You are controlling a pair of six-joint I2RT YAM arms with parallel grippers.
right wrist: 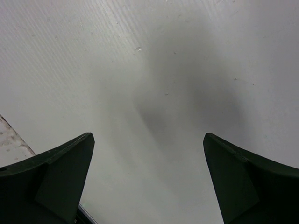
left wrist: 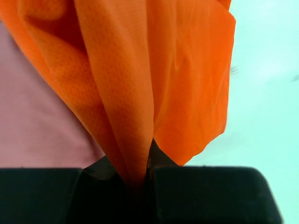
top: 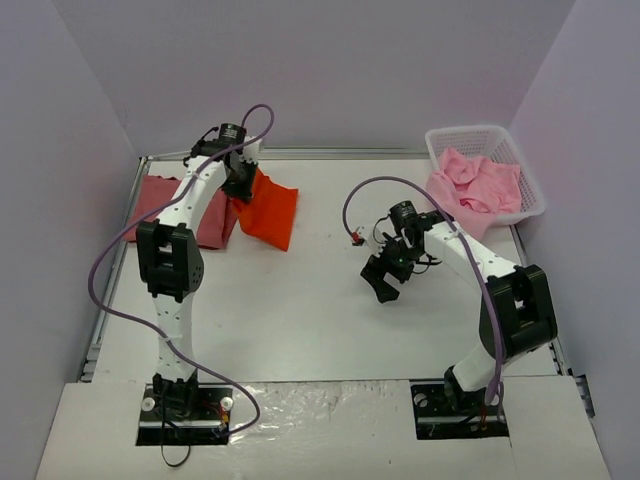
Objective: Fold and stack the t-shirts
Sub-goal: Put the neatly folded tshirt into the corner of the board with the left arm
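Note:
A bright orange-red t-shirt (top: 270, 210) hangs from my left gripper (top: 240, 180) at the far left of the table, its lower end trailing to the right. In the left wrist view that orange-red t-shirt (left wrist: 140, 79) is pinched between the shut jaws of the left gripper (left wrist: 142, 175). Under the left arm lies a folded dusty rose-red t-shirt (top: 160, 195), also visible at the left of the wrist view (left wrist: 32, 126). Light pink t-shirts (top: 478, 185) fill the basket. My right gripper (top: 385, 283) hovers open over bare table right of centre, nothing between its fingers (right wrist: 65, 177).
A white plastic lattice basket (top: 500, 140) stands at the far right corner, with pink cloth spilling over its near rim. White walls close in the table on three sides. A metal rail (top: 115, 260) runs along the left edge.

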